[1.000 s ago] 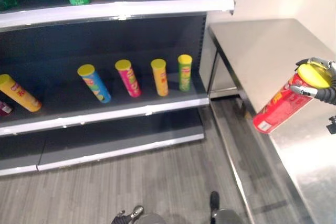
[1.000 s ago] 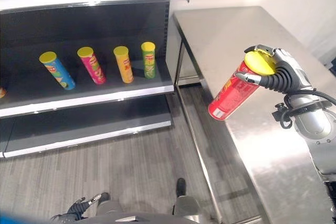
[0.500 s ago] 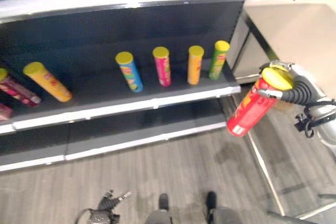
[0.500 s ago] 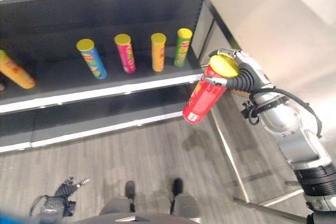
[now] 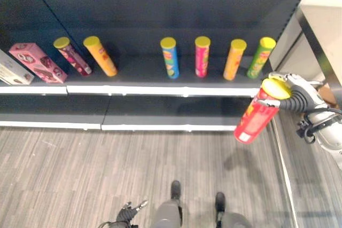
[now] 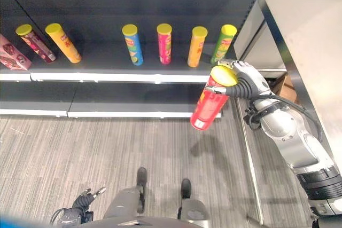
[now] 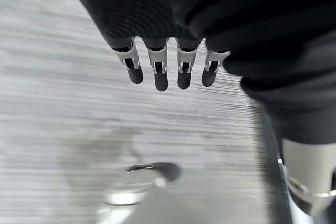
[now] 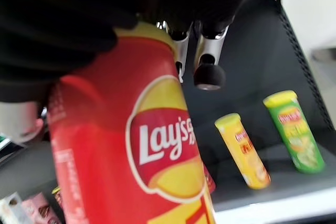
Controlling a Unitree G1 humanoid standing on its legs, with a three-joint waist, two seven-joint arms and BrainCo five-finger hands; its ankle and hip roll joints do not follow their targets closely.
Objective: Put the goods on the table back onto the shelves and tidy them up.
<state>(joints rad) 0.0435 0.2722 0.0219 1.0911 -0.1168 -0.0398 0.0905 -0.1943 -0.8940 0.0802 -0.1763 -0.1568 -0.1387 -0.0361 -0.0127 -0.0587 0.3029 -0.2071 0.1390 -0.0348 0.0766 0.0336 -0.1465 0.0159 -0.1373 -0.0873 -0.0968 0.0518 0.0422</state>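
Goods are being shown in a row on the dark middle shelf (image 5: pixel 160 86). Going from the left, a white box (image 5: pixel 12 70) and a pink box (image 5: pixel 37 62) are being followed by a maroon can (image 5: pixel 74 57) and an orange can (image 5: pixel 100 56), both leaning. After a gap, a blue can (image 5: pixel 170 58), a pink can (image 5: pixel 202 56), a second orange can (image 5: pixel 234 60) and a green can (image 5: pixel 261 57) are being stood side by side, well apart from each other. The left hand (image 7: pixel 168 61) is being hung over the grey floor (image 5: pixel 69 174) with straight fingers, holding nothing. To the right, a red can (image 5: pixel 257 117) with a yellow lid is being gripped near its top by the right hand (image 5: pixel 298 95), fingers curled round it (the can is tilted, its base toward the floor). It is being held in the air in front of the shelf's right end, just below the green can, touching nothing else. At the far right, the steel table (image 6: pixel 304 30) is being seen.
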